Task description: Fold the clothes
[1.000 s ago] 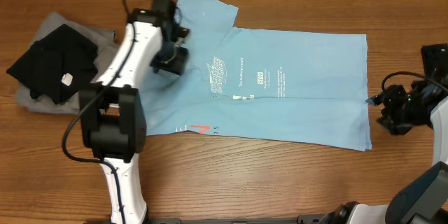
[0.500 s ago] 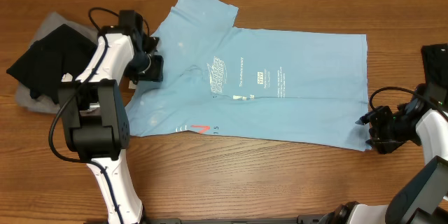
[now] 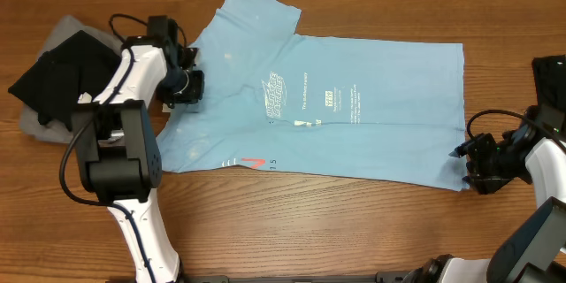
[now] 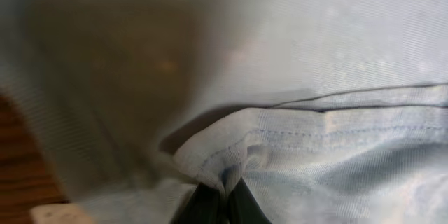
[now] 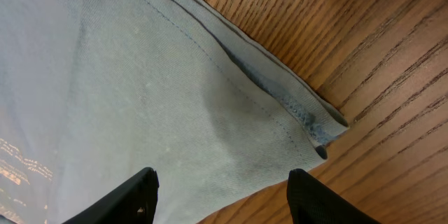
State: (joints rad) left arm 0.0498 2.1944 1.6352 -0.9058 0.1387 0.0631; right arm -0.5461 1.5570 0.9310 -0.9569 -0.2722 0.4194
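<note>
one wood-grain table carries the t-shirt, left gripper pinching it, right gripper spread.

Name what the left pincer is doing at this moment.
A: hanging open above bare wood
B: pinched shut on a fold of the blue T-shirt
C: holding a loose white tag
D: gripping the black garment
B: in the left wrist view the left pincer is shut, with a bunched, stitched edge of the blue T-shirt caught between its tips.
</note>
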